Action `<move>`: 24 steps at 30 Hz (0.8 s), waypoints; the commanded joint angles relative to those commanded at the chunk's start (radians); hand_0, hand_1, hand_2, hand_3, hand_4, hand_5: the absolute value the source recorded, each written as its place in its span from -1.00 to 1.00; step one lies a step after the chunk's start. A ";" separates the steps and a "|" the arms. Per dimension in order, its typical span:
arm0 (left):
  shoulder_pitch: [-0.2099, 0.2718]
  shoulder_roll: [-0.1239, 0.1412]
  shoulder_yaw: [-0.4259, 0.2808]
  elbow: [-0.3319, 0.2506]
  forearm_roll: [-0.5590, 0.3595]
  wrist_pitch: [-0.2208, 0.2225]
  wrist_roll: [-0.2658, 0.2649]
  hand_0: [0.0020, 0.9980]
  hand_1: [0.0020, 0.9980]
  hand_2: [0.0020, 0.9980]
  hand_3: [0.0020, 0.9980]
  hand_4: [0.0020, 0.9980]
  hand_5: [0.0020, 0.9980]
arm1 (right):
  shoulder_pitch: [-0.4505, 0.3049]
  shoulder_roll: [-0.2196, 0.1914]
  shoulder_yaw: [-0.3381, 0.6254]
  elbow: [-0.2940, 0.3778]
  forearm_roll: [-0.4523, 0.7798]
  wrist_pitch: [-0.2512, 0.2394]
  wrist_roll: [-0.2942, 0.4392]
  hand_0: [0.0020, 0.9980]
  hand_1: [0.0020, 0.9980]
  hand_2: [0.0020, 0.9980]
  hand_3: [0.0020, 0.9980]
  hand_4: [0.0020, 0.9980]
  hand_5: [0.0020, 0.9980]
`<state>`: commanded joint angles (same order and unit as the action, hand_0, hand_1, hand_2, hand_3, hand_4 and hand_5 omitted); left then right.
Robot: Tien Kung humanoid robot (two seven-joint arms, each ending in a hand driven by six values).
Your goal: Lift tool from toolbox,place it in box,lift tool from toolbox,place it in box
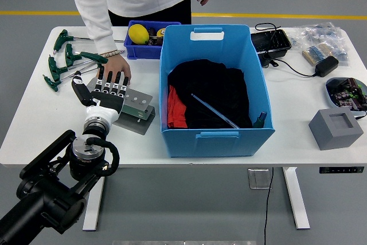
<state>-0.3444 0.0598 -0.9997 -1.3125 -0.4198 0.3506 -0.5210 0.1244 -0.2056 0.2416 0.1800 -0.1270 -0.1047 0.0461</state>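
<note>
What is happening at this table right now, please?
The left robot hand reaches over the grey tool holder on the white table, fingers spread, holding nothing. A person's hand rests just behind it, beside the green-handled tools. The blue box already holds dark cloth and a thin tool.

- A white table carries everything.
- At its centre stands a large blue box.
- At 11 o'clock from that, a small blue tray.
- At 9 o'clock, a grey metal tool block.
- At 10 o'clock, green-handled T wrenches lie spread out.
- At 2 o'clock, a black case, a power adapter and bagged parts.
- At 3 o'clock, a grey block and a round dish.
</note>
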 joint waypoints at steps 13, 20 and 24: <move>0.021 -0.007 -0.001 -0.052 -0.006 0.007 -0.006 0.67 0.73 0.99 1.00 0.45 0.70 | 0.001 0.001 0.026 0.000 -0.020 -0.001 -0.002 0.37 0.32 0.42 0.15 0.56 0.45; 0.042 -0.014 -0.011 -0.079 0.004 0.009 -0.006 0.67 0.73 1.00 1.00 0.46 0.68 | 0.003 0.000 0.016 0.000 -0.009 0.000 0.000 0.37 0.31 0.42 0.15 0.57 0.45; 0.047 -0.015 -0.014 -0.081 0.006 0.010 -0.006 0.68 0.74 1.00 1.00 0.47 0.63 | 0.005 -0.001 0.005 0.000 0.002 -0.001 0.002 0.37 0.31 0.42 0.14 0.56 0.46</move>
<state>-0.2978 0.0447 -1.0133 -1.3934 -0.4140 0.3606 -0.5265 0.1294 -0.2062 0.2465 0.1800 -0.1250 -0.1052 0.0481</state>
